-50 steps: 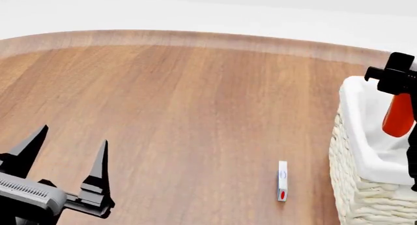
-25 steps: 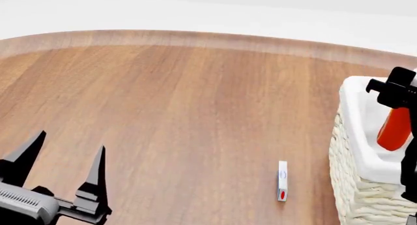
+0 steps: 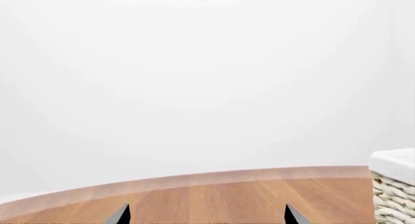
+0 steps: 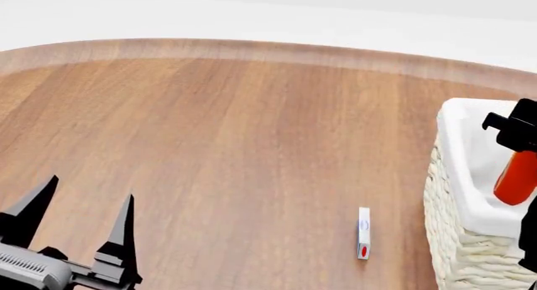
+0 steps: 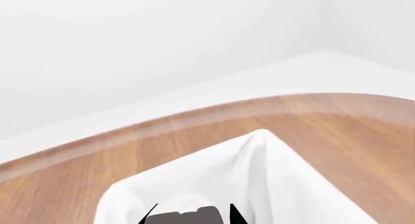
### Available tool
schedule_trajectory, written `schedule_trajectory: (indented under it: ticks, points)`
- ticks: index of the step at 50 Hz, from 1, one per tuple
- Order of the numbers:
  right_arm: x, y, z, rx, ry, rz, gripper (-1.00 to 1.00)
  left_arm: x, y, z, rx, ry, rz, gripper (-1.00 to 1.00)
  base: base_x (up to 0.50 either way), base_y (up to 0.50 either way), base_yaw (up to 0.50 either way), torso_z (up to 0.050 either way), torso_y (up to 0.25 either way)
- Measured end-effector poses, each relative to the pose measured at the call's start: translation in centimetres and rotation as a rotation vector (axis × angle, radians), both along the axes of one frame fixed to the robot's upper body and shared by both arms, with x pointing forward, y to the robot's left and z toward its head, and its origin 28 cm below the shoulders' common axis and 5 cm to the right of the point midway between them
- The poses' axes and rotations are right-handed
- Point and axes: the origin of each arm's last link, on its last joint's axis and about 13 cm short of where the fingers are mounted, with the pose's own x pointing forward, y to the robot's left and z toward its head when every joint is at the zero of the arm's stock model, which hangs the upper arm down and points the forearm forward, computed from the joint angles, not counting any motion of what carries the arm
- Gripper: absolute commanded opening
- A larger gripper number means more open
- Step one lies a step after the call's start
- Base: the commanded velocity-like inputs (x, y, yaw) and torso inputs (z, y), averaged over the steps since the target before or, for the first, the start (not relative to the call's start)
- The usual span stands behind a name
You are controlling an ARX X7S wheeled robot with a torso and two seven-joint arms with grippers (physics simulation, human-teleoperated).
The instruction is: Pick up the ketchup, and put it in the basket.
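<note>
The ketchup, an orange-red bottle, hangs at the head view's right edge. My right gripper is shut on its upper part. The bottle is over the opening of the basket, against the white liner. The right wrist view looks down onto the liner; a grey shaded shape fills the gap between the right gripper's dark fingertips. My left gripper is open and holds nothing, low at the near left over the wooden table. In its own view the left gripper shows only two wide-apart tips.
A small white object with a red end lies on the table just left of the basket. The round wooden table's far edge curves along a white floor. The basket's woven corner shows in the left wrist view.
My right gripper has carried the ketchup down and slightly right, lower over the basket's liner. My left gripper has sunk a little toward the near edge, still open.
</note>
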Motion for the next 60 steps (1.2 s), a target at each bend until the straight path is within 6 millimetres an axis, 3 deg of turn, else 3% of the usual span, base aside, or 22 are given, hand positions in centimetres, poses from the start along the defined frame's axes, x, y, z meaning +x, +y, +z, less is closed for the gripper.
schedule_trajectory:
  ticks: [14,15,46,60]
  points:
    - [-0.1,0.2,-0.7,0.000,0.027,0.009,-1.00,-0.2,0.1,-0.4,-0.004,0.012,-0.001,1.00,0.00,0.00,0.00,0.000,0.001]
    - [-0.1,0.3,-0.7,0.001,0.027,0.011,1.00,-0.2,0.1,-0.4,-0.004,0.013,-0.001,1.00,0.00,0.00,0.00,0.000,0.000]
    - [0.3,1.0,-0.8,-0.028,-0.038,0.071,1.00,-0.2,0.3,-0.5,-0.021,0.017,0.032,1.00,0.00,0.00,0.00,0.000,0.000]
    - [-1.3,3.4,-1.8,-0.122,-0.171,0.102,1.00,0.2,0.6,0.4,-0.046,0.001,0.107,1.00,0.00,0.00,0.00,0.000,0.000]
